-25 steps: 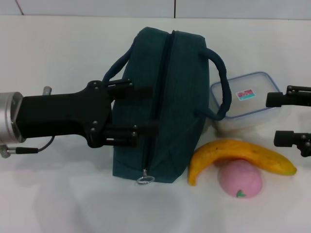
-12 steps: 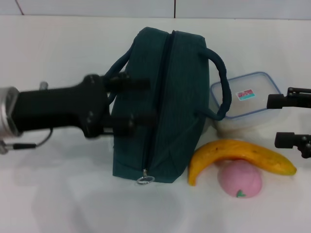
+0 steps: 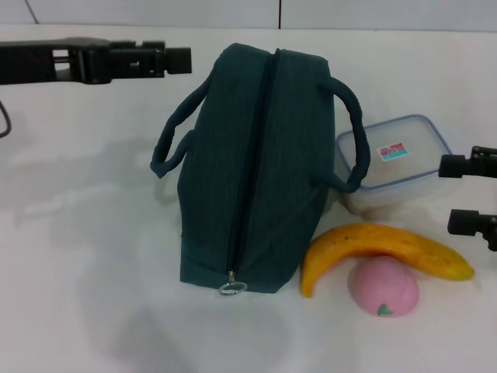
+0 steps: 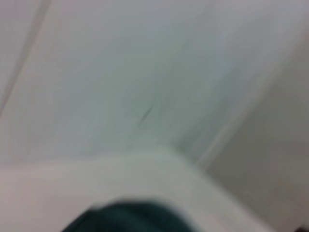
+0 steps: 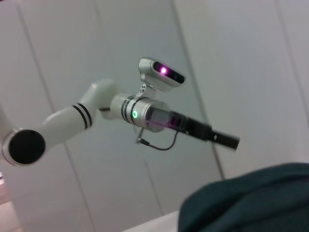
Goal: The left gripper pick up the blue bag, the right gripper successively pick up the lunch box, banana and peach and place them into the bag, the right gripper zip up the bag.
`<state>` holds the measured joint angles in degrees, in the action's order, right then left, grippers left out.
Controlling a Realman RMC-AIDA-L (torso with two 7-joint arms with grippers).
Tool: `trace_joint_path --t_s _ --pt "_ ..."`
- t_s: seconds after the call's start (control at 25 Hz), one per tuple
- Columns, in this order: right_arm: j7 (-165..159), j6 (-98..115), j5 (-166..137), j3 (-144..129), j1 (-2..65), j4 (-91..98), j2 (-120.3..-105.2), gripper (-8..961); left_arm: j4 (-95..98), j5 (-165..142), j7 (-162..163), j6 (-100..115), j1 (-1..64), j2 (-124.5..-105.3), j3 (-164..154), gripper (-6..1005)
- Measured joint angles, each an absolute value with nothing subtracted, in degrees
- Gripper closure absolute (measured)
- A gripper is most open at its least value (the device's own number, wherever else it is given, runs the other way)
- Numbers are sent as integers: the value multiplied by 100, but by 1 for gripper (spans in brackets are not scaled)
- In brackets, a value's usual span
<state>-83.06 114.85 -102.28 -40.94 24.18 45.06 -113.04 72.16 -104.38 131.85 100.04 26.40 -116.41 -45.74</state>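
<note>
The blue bag [image 3: 256,171] lies on the white table, zipped shut, with the zip ring [image 3: 231,288] at its near end. My left gripper [image 3: 185,61] hovers beyond the bag's far left corner, turned side-on and holding nothing. It also shows in the right wrist view, where the left gripper [image 5: 231,141] hangs above the bag [image 5: 251,203]. Right of the bag stand the clear lunch box [image 3: 396,159], the banana [image 3: 380,249] and the pink peach [image 3: 383,286]. My right gripper [image 3: 454,194] is open at the right edge, beside the lunch box.
The bag's two handles [image 3: 175,136] arch out to either side; the right one leans against the lunch box. A wall [image 3: 248,12] runs behind the table's far edge. The left wrist view catches only a dark bag edge [image 4: 130,217].
My left gripper has pulled off the bag's left side, risen to the far left and turned side-on. The bag stays put. The right gripper has drifted slightly right.
</note>
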Motion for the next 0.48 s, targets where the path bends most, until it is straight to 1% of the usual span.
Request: trace_joint_path --t_s 0.12,0.2,0.48 --pt "-8219 11265 -10229 -4087 2280 4326 -11250 158 7266 -11335 13865 9998 2979 -11640 -4592 152" --pt "-8208 11221 -10229 -4087 2249 4309 -11248 158 7242 -11790 14298 10017 3241 -11642 -4615 152" --pt "-8100 11112 -10230 -4087 2036 4289 -11255 157 7192 -12248 14991 10017 3731 -11648 -5153 153"
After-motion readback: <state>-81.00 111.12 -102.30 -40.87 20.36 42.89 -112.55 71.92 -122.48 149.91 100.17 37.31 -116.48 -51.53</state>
